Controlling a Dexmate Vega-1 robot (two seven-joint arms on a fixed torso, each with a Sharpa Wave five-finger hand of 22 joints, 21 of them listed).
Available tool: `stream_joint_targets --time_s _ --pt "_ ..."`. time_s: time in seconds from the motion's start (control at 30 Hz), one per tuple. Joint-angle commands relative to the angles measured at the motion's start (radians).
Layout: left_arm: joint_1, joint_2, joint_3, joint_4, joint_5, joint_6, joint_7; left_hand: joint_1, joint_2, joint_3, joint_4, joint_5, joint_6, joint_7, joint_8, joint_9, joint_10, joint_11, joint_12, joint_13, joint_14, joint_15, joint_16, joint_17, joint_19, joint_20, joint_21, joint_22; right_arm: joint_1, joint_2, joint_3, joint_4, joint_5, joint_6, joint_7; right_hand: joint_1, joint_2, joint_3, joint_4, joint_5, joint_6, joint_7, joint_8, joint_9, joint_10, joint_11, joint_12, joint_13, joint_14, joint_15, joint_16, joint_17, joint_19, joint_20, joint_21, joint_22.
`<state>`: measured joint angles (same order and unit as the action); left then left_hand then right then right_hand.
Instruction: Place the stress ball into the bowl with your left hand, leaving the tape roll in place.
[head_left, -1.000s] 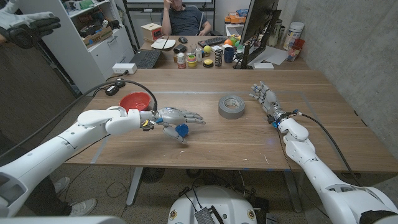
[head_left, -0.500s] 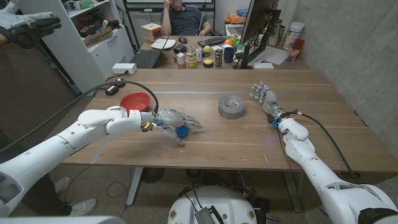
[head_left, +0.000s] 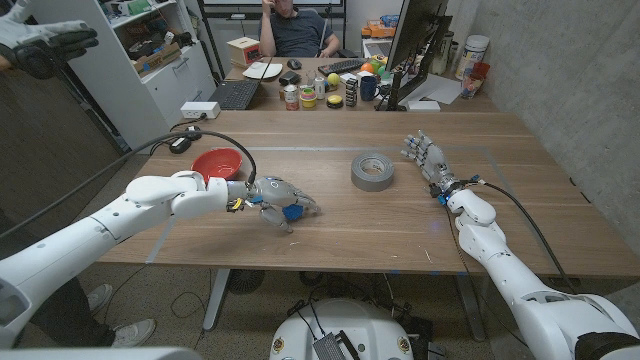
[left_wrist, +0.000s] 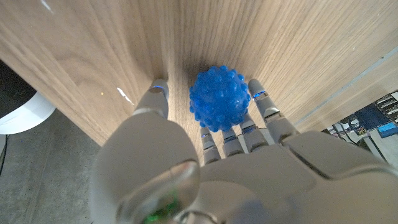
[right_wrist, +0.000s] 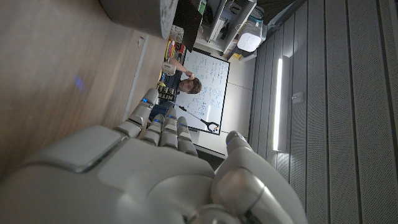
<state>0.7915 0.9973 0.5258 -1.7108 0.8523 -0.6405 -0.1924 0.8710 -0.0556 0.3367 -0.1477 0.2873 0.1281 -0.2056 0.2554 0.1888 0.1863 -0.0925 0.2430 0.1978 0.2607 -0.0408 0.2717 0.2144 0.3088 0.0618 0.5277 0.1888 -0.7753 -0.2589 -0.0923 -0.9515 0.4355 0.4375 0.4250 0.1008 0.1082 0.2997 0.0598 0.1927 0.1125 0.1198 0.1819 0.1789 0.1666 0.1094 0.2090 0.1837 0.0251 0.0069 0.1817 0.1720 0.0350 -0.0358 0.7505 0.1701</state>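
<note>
Head view first: the left hand (head_left: 282, 195) sits left of centre in the frame, fingers curled down around the blue stress ball (head_left: 292, 211), which peeks out under them on the wooden table (head_left: 330, 235). Looks like a grip closing on the ball, and the ball seems to be on the table rather than lifted. The red bowl (head_left: 217, 163) is up and to the left of that hand, just behind the forearm. The grey tape roll (head_left: 372, 170) sits right of centre, well apart from both hands. The right hand (head_left: 425, 158) is over on the right side of the frame, fingers apart and pointing up the frame, holding nothing.

Left wrist view: the spiky stress ball (left_wrist: 219, 98) is dead centre, fingers (left_wrist: 266, 109) on one side of it and the thumb on the other, wood grain all around.

Right wrist view: the right hand (right_wrist: 155, 168) fills the lower part, fingers loosely extended and nothing in them. The tape roll (right_wrist: 140, 14) is at the top edge.
</note>
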Motion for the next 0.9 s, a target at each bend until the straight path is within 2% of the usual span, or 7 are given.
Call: stream_joint_targets --time_s 0.03,0.3,0.43,0.53,0.73,0.8,0.9 --pt "0.010 0.018 0.006 -0.019 0.066 0.017 0.067 0.070 0.041 0.024 -0.005 0.001 0.057 -0.010 0.018 0.006 0.030 0.008 0.002 0.007 0.055 -0.063 0.026 0.020 0.060 -0.020 0.027 0.006 -0.009 0.000 0.004 -0.009 0.003 -0.008 0.004 -0.002 -0.004 0.003 0.009 0.005 0.007 0.001 0.009 0.003 0.011 -0.001 0.008 0.004 0.011 0.002 0.001 0.003 0.011 -0.036 -0.002 0.001" --pt "0.020 0.028 0.012 -0.022 0.143 0.020 0.187 0.235 0.114 0.055 -0.015 -0.022 0.219 -0.012 0.065 0.015 0.074 0.011 -0.020 0.019 0.182 -0.124 0.100 0.083 0.255 -0.132 0.128 0.009 -0.003 0.002 0.004 0.002 0.005 -0.008 0.012 -0.004 -0.006 0.002 0.010 0.005 0.009 0.002 0.009 0.003 0.011 -0.001 0.008 0.004 0.012 0.002 0.001 0.004 0.011 -0.036 -0.004 0.001" --pt "0.021 0.030 0.016 -0.018 0.159 0.025 0.235 0.302 0.122 0.043 -0.011 -0.046 0.339 -0.014 0.098 0.017 0.125 0.006 -0.015 0.027 0.286 -0.168 0.152 0.127 0.384 -0.221 0.216 0.011 0.000 0.003 0.004 0.005 0.003 -0.009 0.013 -0.005 -0.007 0.001 0.011 0.005 0.010 0.003 0.009 0.003 0.011 -0.002 0.008 0.004 0.012 0.003 0.001 0.004 0.012 -0.035 -0.005 0.001" --pt "0.021 0.030 0.020 -0.015 0.164 0.029 0.264 0.334 0.122 0.025 -0.004 -0.058 0.414 -0.014 0.113 0.018 0.181 0.006 -0.005 0.037 0.376 -0.179 0.192 0.165 0.453 -0.262 0.284 0.012 0.002 0.003 0.004 0.008 0.003 -0.008 0.015 -0.005 -0.007 0.001 0.011 0.005 0.010 0.004 0.009 0.003 0.011 -0.001 0.008 0.004 0.012 0.004 0.001 0.004 0.012 -0.034 -0.006 0.001" --pt "0.027 0.026 0.020 -0.011 0.152 0.051 0.293 0.385 0.121 -0.031 0.010 -0.063 0.525 0.010 0.113 0.016 0.355 -0.006 0.045 0.071 0.603 -0.190 0.281 0.243 0.580 -0.267 0.445 0.023 0.006 0.004 0.004 0.015 0.002 -0.010 0.016 -0.006 -0.008 0.001 0.012 0.005 0.011 0.004 0.009 0.003 0.012 -0.001 0.008 0.004 0.013 0.004 0.001 0.004 0.013 -0.033 -0.008 0.001" --pt "0.025 0.025 0.022 -0.007 0.146 0.052 0.300 0.375 0.114 -0.045 0.019 -0.059 0.569 0.035 0.111 0.009 0.419 -0.008 0.070 0.082 0.650 -0.189 0.282 0.247 0.603 -0.271 0.478 0.019 0.006 0.004 0.005 0.017 0.002 -0.009 0.016 -0.006 -0.008 0.001 0.012 0.005 0.011 0.004 0.009 0.003 0.012 -0.001 0.008 0.004 0.013 0.004 0.001 0.004 0.013 -0.033 -0.008 0.001" --pt "0.022 0.027 0.025 -0.003 0.152 0.050 0.319 0.371 0.108 -0.050 0.022 -0.058 0.592 0.041 0.112 0.007 0.433 -0.009 0.075 0.086 0.660 -0.187 0.278 0.247 0.601 -0.271 0.483 0.015 0.008 0.005 0.006 0.020 0.002 -0.008 0.017 -0.006 -0.007 0.001 0.012 0.005 0.011 0.004 0.009 0.003 0.012 -0.001 0.008 0.004 0.013 0.004 0.001 0.004 0.013 -0.033 -0.009 0.001"
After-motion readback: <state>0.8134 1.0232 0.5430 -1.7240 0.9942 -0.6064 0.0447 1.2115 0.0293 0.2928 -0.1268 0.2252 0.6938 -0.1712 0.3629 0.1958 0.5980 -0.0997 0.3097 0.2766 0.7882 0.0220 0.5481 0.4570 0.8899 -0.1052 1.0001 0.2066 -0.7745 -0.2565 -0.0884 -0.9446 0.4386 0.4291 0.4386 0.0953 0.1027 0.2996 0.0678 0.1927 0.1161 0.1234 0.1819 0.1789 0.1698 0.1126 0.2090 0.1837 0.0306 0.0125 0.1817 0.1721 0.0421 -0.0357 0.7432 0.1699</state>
